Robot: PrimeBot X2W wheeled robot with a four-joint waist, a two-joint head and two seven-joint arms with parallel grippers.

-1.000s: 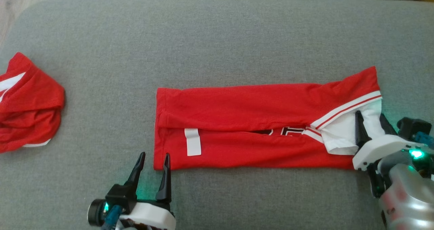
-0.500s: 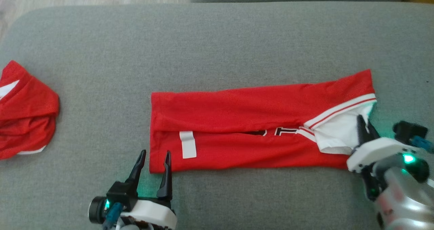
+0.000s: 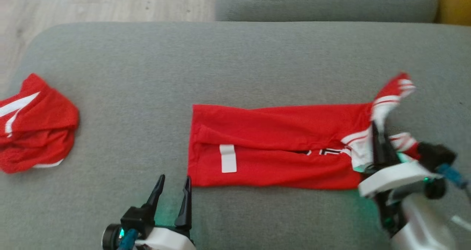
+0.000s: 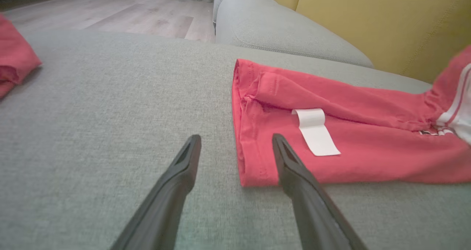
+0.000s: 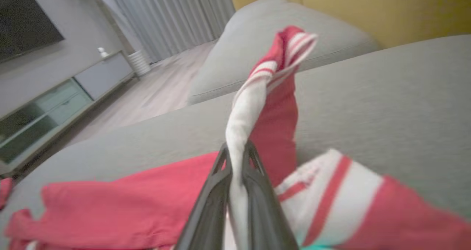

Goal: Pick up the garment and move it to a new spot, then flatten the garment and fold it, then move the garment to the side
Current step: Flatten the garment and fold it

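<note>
Item: one red cloth sports jersey with white-and-red striped trim (image 3: 276, 147), lying folded into a long narrow band across the middle of the grey woven sofa cushion (image 3: 220, 66), with a white rectangular label (image 3: 228, 158) near its left hem. We noted its right end raised off the cushion, the pale trim pinched between the clenched fingers of the right gripper (image 5: 235, 152), with loose striped cloth flopping to either side. The left gripper (image 3: 174, 180) stood released, fingers apart and grasping nothing, just beside the band's near left corner and, as far as we could tell, not touching it. A second, crumpled red garment with white stripes (image 3: 36, 132) lay well apart at the cushion's left edge. We judged the step in hand to be the end-over-end fold. The raised end wanted carrying low and level toward the label, gripped deep enough that both layers travelled together. The left gripper might meanwhile pin the hem so the band neither dragged nor skewed.
</note>
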